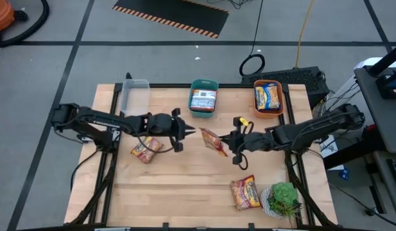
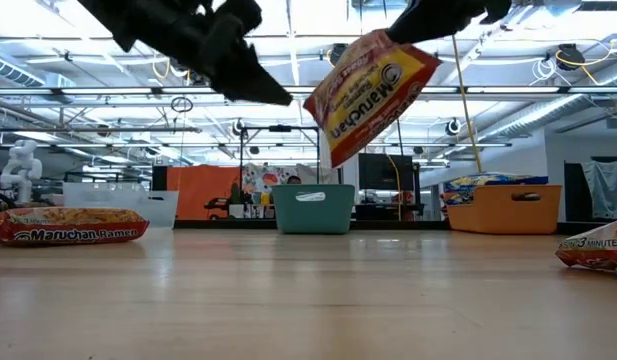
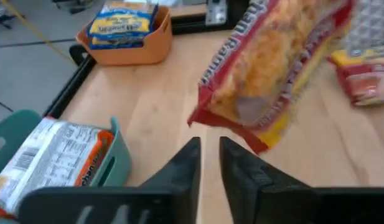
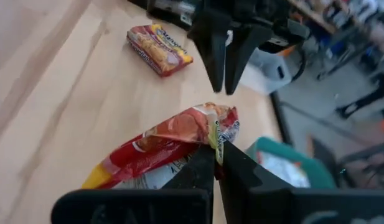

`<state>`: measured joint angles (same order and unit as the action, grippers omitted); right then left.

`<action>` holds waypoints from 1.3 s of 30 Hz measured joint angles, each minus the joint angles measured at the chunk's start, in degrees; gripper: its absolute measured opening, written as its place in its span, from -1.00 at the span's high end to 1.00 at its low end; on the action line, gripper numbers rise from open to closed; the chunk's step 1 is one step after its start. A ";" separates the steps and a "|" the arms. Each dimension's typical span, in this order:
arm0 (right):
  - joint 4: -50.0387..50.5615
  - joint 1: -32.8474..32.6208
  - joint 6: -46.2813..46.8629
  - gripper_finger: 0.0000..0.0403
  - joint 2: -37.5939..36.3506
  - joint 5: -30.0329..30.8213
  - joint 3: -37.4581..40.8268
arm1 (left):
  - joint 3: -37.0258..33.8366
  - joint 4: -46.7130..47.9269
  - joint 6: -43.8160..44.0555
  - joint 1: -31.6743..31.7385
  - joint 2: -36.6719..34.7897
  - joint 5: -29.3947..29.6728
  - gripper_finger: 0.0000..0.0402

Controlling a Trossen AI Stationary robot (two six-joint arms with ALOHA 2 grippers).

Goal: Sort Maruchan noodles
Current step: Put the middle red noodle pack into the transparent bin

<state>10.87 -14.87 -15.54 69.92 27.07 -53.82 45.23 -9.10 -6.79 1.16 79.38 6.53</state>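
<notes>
Wooden slat table [image 1: 185,186], pale grain, black frame.

Bins at far edge, 3 — clear plastic bin [image 1: 135,94], teal bin [image 1: 203,97] with one packet, orange bin [image 1: 268,97] with one yellow-blue packet.

Loose packets on wood: 2 — one by left arm [image 1: 146,149], one near potted plant [image 1: 246,192].

Fifth packet, red-yellow crinkled wrapper [image 1: 214,141], hangs mid-table, pinched at its edge by right gripper [image 4: 215,153], fingers closed on it.

Left gripper [image 3: 208,163] just beside the fifth packet, fingers nearly together, holding nothing.
</notes>
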 joint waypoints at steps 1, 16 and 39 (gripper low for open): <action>0.02 0.04 -2.17 1.00 -0.46 0.00 0.00 | -0.04 -0.79 0.11 -0.01 -0.64 -0.44 0.59; -7.46 1.01 -25.98 1.00 -2.07 -10.30 0.00 | 0.07 -4.02 3.91 -0.97 -4.51 -1.01 -0.47; -28.16 4.17 -36.70 1.00 7.74 -21.18 0.00 | 0.07 -2.62 8.04 -7.88 -4.38 -6.91 -0.54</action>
<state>-17.28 -10.70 -52.25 77.66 5.89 -53.82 45.30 -11.73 1.26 -6.72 75.00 -0.38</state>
